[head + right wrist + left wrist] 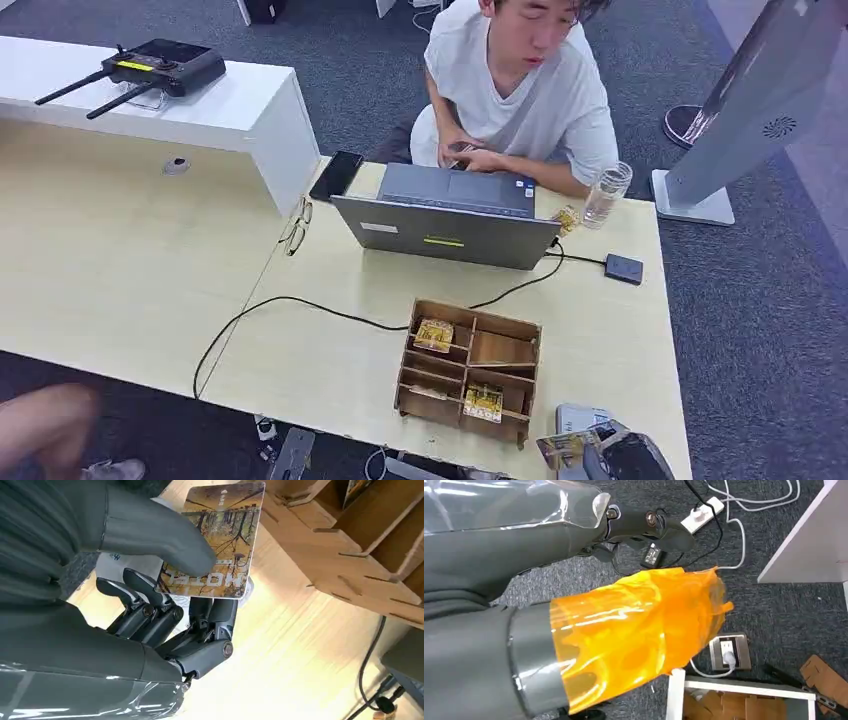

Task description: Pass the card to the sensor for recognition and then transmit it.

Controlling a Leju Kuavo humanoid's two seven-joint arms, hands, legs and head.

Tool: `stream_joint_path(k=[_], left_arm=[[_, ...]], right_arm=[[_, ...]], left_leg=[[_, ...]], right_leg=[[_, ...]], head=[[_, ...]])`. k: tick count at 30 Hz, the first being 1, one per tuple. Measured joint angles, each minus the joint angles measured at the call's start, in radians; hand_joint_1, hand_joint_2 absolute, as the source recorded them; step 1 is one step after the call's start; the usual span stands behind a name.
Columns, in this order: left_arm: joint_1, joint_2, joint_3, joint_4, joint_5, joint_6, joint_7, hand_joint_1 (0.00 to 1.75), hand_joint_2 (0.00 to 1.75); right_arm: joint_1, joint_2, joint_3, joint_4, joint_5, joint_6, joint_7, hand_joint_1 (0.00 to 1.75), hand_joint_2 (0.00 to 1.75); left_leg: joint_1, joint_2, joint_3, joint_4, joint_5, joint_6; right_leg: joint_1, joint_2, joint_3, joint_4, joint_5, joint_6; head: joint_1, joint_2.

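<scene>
- My right hand (pixel 165 605) pinches the card (pixel 215 540) between thumb and fingers, flat, I'd guess so its face can meet a reader.
- In the head view the card (pixel 562 447) sits at bottom right, just beside the wooden organizer (pixel 470 370).
- The small dark sensor (pixel 623 268), middle right, lies well apart.
- My left hand (pixel 624 630) hangs over the floor, wrapped in orange film; its closure I cannot tell.

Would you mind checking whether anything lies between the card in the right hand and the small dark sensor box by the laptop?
Part of the grey-white device under the card does: the right hand holds the card beside the wooden organizer, and bare table separates the device from the sensor box.
</scene>
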Motion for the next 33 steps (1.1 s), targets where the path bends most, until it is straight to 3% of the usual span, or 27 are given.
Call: stream_joint_path(k=[12, 33], left_arm=[[-0.001, -0.001, -0.008, 0.0, -0.007, -0.005, 0.003, 0.0, 0.0], [-0.001, 0.0, -0.022, 0.0, -0.003, -0.01, 0.01, 0.0, 0.0]], right_arm=[[-0.001, 0.0, 0.006, 0.042, -0.033, -0.032, 0.024, 1.75, 1.75], [0.018, 0.003, -0.031, 0.07, -0.083, -0.049, -0.004, 1.75, 1.75]], left_leg=[[0.0, 0.0, 0.0, 0.0, 0.0, 0.0], [0.0, 0.0, 0.0, 0.0, 0.0, 0.0]], right_leg=[[0.0, 0.0, 0.0, 0.0, 0.0, 0.0], [0.0, 0.0, 0.0, 0.0, 0.0, 0.0]], head=[[0.0, 0.0], [0.0, 0.0]])
